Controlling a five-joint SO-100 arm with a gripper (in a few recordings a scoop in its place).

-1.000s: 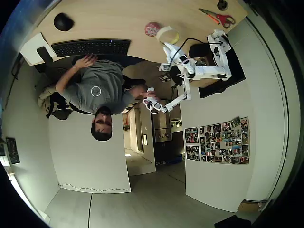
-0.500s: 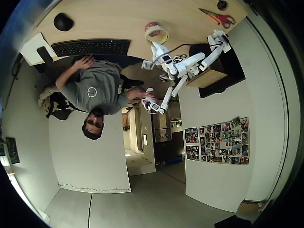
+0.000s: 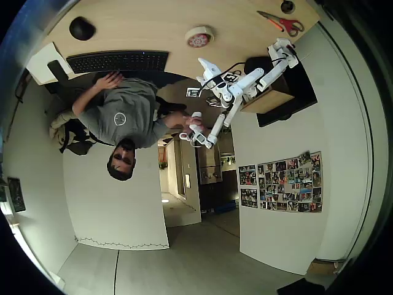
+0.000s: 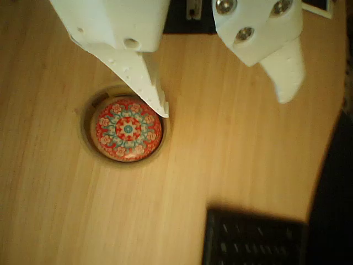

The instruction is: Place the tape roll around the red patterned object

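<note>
**Tape ring lies around the red dome on the wooden desk**

Where the fisheye overhead view curves the room, a pale wooden desk [image 3: 153,24] fills the upper part of the frame, and below it spread white walls, a grey floor and a doorway near the middle. A board of small photographs [image 3: 279,182] hangs at centre right. On the desk lie a black mouse [image 3: 81,28] at upper left, a black keyboard [image 3: 118,61] below it, and red-handled scissors [image 3: 282,23] at upper right. A person in a grey shirt [image 3: 123,117] sits at the desk edge in the left half.

The tape roll [image 3: 200,37] lies flat at upper centre of the desk, and the red patterned object [image 3: 199,40] sits inside its hole. The white arm reaches in from the right, with its gripper [image 3: 206,66] below and just right of the ring, apart from it.

The wrist view gives what the overhead one cannot: the desk's warm wood grain, and the red patterned object [image 4: 128,130] as a glossy dome with a pale and teal flower pattern, ringed closely by the tape roll [image 4: 88,113], seen as a thin rim at centre left. The gripper [image 4: 226,107] has its two white fingers spread wide and holds nothing; the left fingertip [image 4: 160,107] overlaps the ring's upper right edge in the picture. A keyboard corner shows at lower right.
</note>
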